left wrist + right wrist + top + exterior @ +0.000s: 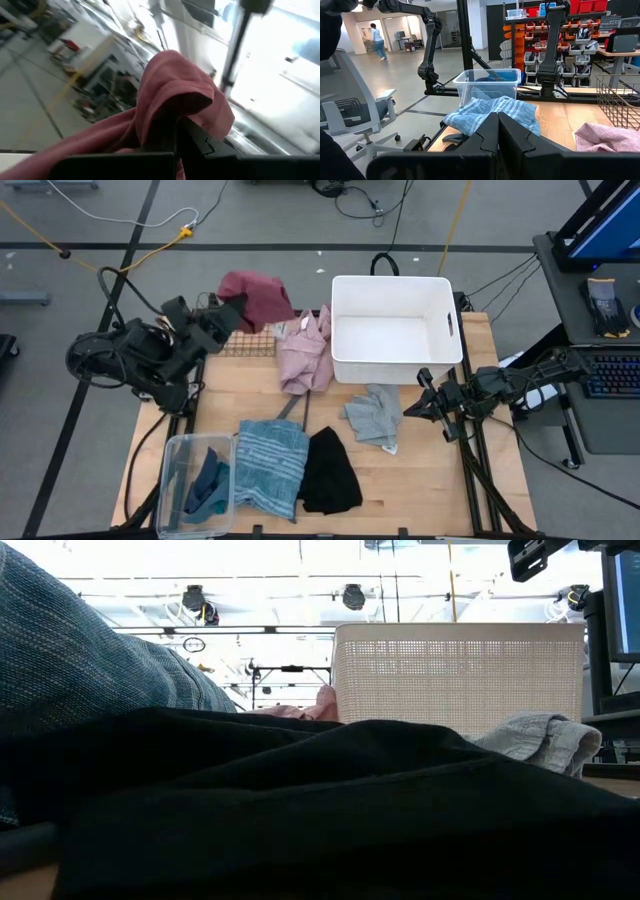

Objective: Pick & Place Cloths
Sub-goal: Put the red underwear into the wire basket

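Note:
My left gripper (238,310) is shut on the maroon cloth (260,296), raised over the table's far left edge; in the left wrist view the maroon cloth (175,95) drapes over my fingers. My right gripper (412,408) (497,127) is shut and touches nothing, just right of the crumpled grey cloth (374,416), which lies flat on the table. The pink cloth (305,350) lies against the white bin (440,345). The blue-striped cloth (270,465) and the black cloth (330,472) lie near the near edge. Teal and navy cloths (205,485) sit in a clear tub. My left gripper holds the maroon cloth by a bunched fold (165,125) that covers my fingertips (200,142), so the exact place of contact is hidden. The fingers point toward the far right. The cloth hangs from them in a hood-like lump, lifted clear of the table.
The white bin stands at the table's far right, its inside bare. A wire rack (245,342) lies beside the pink cloth. The clear tub (172,480) stands at the near left corner. Bare wood shows at the table's near right (440,480). A person walks far off in the room (376,40).

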### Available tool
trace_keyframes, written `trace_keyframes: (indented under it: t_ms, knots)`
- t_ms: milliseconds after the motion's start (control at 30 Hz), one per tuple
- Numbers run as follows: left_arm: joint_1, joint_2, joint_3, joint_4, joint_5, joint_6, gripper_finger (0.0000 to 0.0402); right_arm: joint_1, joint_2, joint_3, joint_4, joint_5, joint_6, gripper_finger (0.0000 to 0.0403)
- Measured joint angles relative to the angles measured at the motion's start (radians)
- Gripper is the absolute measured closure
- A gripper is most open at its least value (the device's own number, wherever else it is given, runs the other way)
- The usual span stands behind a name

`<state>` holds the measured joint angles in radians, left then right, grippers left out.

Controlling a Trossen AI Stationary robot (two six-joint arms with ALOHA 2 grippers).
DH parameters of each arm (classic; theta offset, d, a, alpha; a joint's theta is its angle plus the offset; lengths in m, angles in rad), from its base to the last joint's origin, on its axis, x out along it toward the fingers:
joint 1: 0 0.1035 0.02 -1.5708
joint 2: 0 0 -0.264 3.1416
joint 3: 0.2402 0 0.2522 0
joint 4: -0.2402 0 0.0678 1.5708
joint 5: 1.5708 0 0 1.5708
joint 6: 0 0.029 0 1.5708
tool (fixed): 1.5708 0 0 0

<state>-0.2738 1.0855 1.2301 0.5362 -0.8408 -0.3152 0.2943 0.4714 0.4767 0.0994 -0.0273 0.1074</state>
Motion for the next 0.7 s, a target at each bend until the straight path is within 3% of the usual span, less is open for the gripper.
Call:
trace_keyframes:
  t_ms: [367, 433, 600, 700]
  knots:
    - [0.023, 0.0, 0.0, -0.008, -0.078, 0.044, 0.0401, 0.0, 0.0, 0.0, 0.0, 0.0, 0.0, 0.0403]
    - [0.023, 0.0, 0.0, -0.034, -0.189, 0.122, 0.0401, 0.0, 0.0, 0.0, 0.0, 0.0, 0.0, 0.0403]
    - [0.033, 0.001, 0.0, -0.159, -0.59, 0.362, 0.0401, 0.0, 0.0, 0.0, 0.0, 0.0, 0.0, 0.0403]
    - [0.054, 0.001, 0.0, -0.231, -0.678, 0.448, 0.0401, 0.0, 0.0, 0.0, 0.0, 0.0, 0.0, 0.0403]
